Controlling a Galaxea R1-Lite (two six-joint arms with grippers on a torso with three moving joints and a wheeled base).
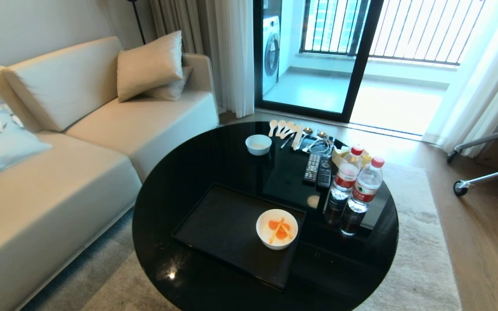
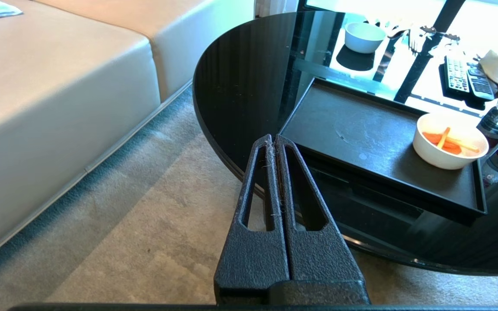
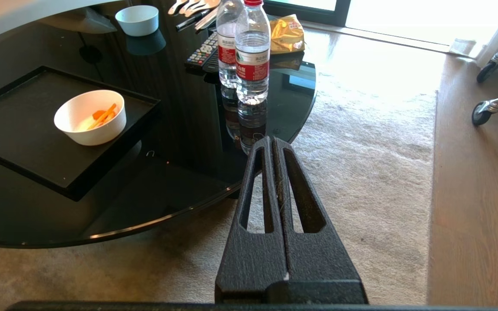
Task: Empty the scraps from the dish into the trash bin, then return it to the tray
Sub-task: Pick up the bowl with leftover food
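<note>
Head view is showing the dish (image 1: 276, 228) sitting at the near right corner of the tray (image 1: 214, 224), with the scraps (image 1: 279, 229) lying inside it, so nothing is looking done yet. The trash bin is not showing in any view. The left gripper (image 2: 273, 139) and the right gripper (image 3: 270, 141) are hanging off the table's near edge, fingers pressed together, holding nothing. Grasping, tipping and returning are all remaining.

The deep white round bowl (image 1: 276, 229) holding orange-and-yellow scraps (image 1: 279, 230) is sitting in the flat black rectangular tray's (image 1: 223, 224) right corner, near the round black tabletop's (image 1: 180, 172) front edge.
</note>
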